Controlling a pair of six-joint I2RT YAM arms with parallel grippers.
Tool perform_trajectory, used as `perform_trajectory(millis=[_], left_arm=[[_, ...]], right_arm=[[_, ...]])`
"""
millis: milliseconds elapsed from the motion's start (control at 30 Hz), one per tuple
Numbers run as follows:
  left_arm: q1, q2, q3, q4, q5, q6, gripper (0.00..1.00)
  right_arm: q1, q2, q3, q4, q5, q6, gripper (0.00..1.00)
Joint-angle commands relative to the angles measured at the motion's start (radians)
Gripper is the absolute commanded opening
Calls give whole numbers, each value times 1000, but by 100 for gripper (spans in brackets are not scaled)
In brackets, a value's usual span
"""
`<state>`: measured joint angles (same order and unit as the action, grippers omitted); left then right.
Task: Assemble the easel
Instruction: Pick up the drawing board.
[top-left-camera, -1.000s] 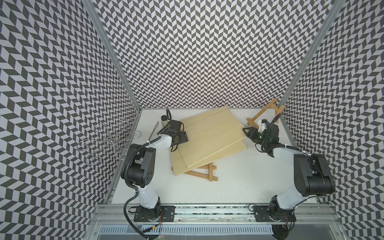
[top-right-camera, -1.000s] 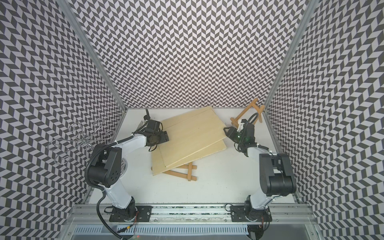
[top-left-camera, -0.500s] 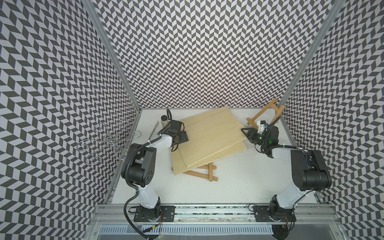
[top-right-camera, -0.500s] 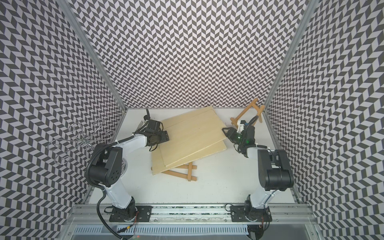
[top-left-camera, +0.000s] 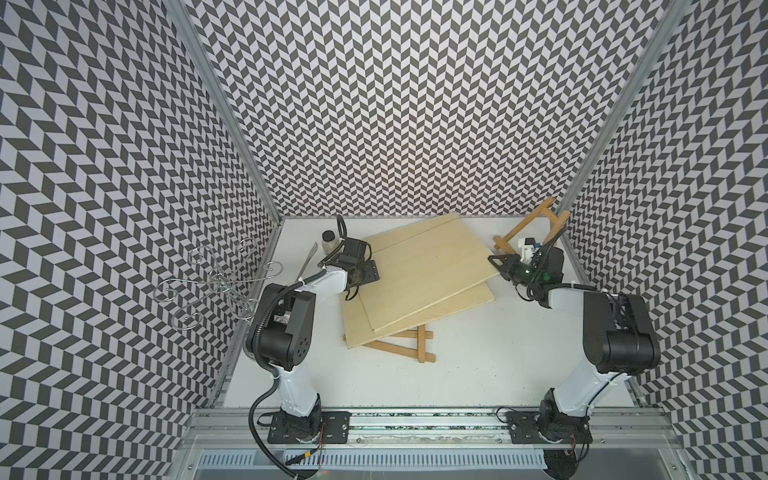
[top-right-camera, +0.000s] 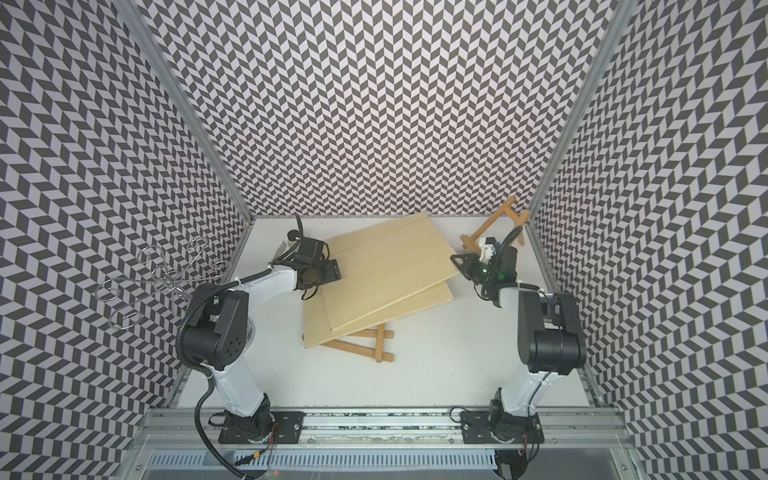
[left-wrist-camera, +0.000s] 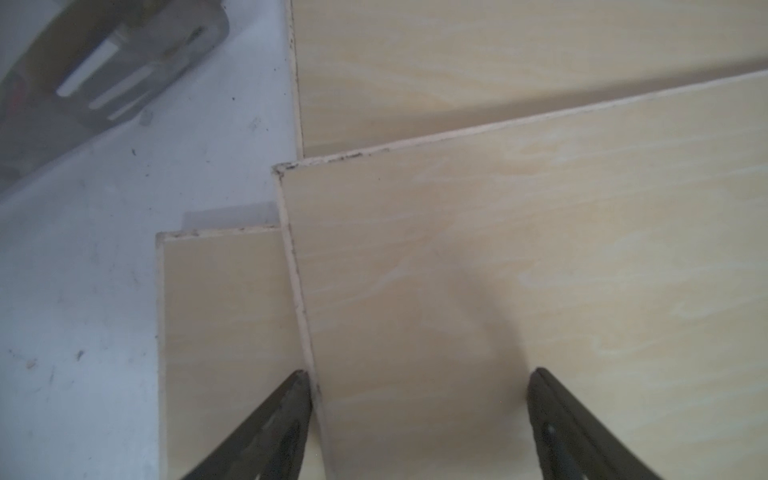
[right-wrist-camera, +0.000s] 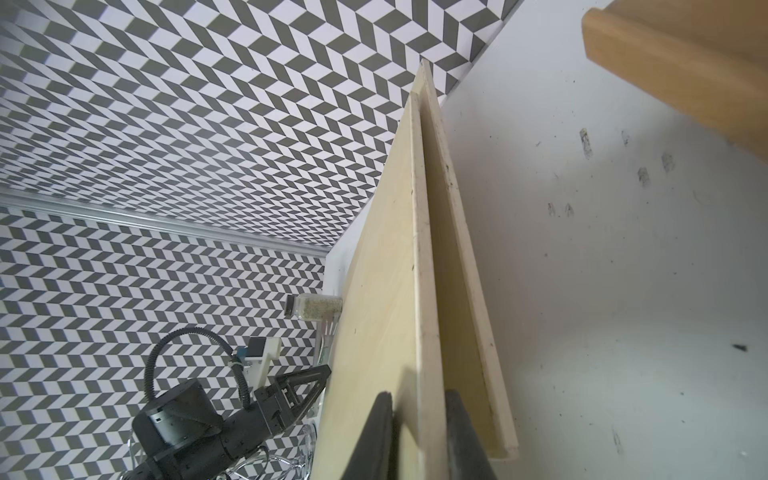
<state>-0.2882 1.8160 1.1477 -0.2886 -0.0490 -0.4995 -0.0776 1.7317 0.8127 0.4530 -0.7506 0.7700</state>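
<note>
Right gripper (top-left-camera: 496, 262) clamped on the right edge of the upper pale plywood board (top-left-camera: 428, 270), one jaw above and one below, probably to drag or lift it clear. Left gripper (left-wrist-camera: 419, 371) wide open, holding nothing, straddling that board's left edge over the lower plywood board (left-wrist-camera: 224, 299). Brown wooden easel frame (top-left-camera: 409, 345) is pinned under both boards. Second frame (top-left-camera: 525, 224) leans in the far right corner.

No legible text, no labels, brands, numbers or signs anywhere in view
</note>
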Motion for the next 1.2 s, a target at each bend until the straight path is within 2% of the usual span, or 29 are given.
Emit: perform_trajectory(millis=[0, 133, 233, 433, 500, 600, 733, 867, 1067, 1167], left_arm=[[-52, 74, 21, -60, 78, 16, 79], [-62, 121, 63, -50, 82, 8, 79], [-72, 159, 94, -49, 84, 10, 79], [-97, 209, 131, -45, 76, 23, 79], [-107, 213, 134, -35, 75, 27, 79], [-127, 228, 154, -20, 77, 35, 79], [-165, 263, 209, -12, 65, 65, 79], [-187, 295, 268, -17, 57, 91, 79], [-170, 274, 289, -42, 45, 94, 80], [-158, 205, 272, -64, 64, 88, 90]], right_arm=[[36, -64, -39, -17, 13, -68, 14], [89, -185, -142, -48, 80, -58, 15], [144, -289, -232, -86, 137, -39, 19], [152, -445, -333, -190, 240, -27, 55], [145, -473, -323, -211, 289, -36, 59], [106, -483, -287, -228, 324, -42, 61], [20, -437, -235, -183, 278, -41, 60], [-1, -378, -192, -179, 207, -79, 57], [11, -393, -252, -111, 151, -61, 22], [31, -412, -276, -120, 160, -71, 14]])
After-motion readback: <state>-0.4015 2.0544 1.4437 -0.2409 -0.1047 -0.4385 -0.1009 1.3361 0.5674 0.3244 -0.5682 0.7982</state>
